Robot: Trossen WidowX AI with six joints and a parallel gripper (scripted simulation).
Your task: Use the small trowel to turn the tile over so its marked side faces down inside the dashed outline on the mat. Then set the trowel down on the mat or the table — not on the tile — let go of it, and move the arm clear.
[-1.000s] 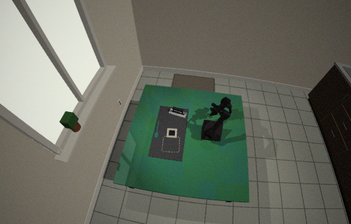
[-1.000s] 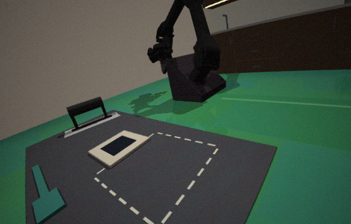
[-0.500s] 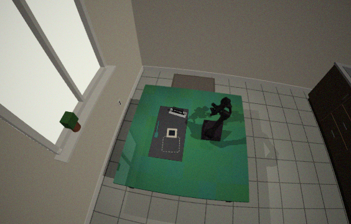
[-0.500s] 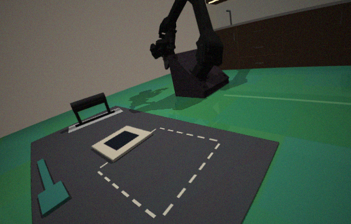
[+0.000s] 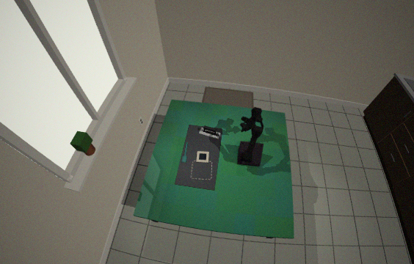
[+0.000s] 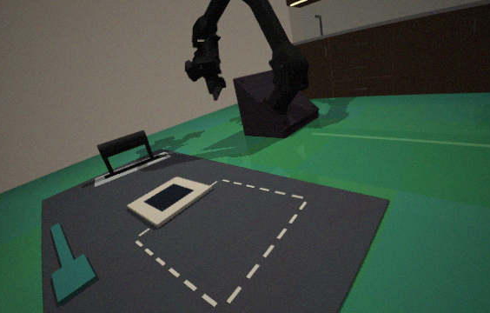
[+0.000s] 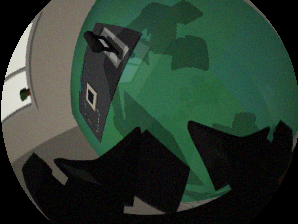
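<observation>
The tile [image 5: 202, 156] [image 6: 168, 198] [image 7: 91, 97] lies flat on the dark mat [image 5: 207, 185] [image 6: 341, 226] [image 7: 114, 75], pale with a dark square facing up. It lies mostly outside the dashed outline [image 5: 201, 179] [image 6: 268, 250], over the edge nearest the black-handled object. The teal trowel [image 5: 184, 158] [image 6: 74, 276] lies flat on the mat, apart from the tile, blade toward the front in the exterior view. My gripper [image 5: 242, 124] [image 6: 215, 97] [image 7: 164, 127] is open and empty, raised above the green table, off the mat and away from trowel and tile.
A black bar-shaped handle on a pale base [image 5: 210, 132] [image 6: 132, 169] stands at the mat's far end. The arm's dark base block [image 5: 256, 158] [image 6: 255, 113] is on the green table [image 5: 251, 205] [image 6: 445, 183] beside the mat. A window and wall are beyond the table.
</observation>
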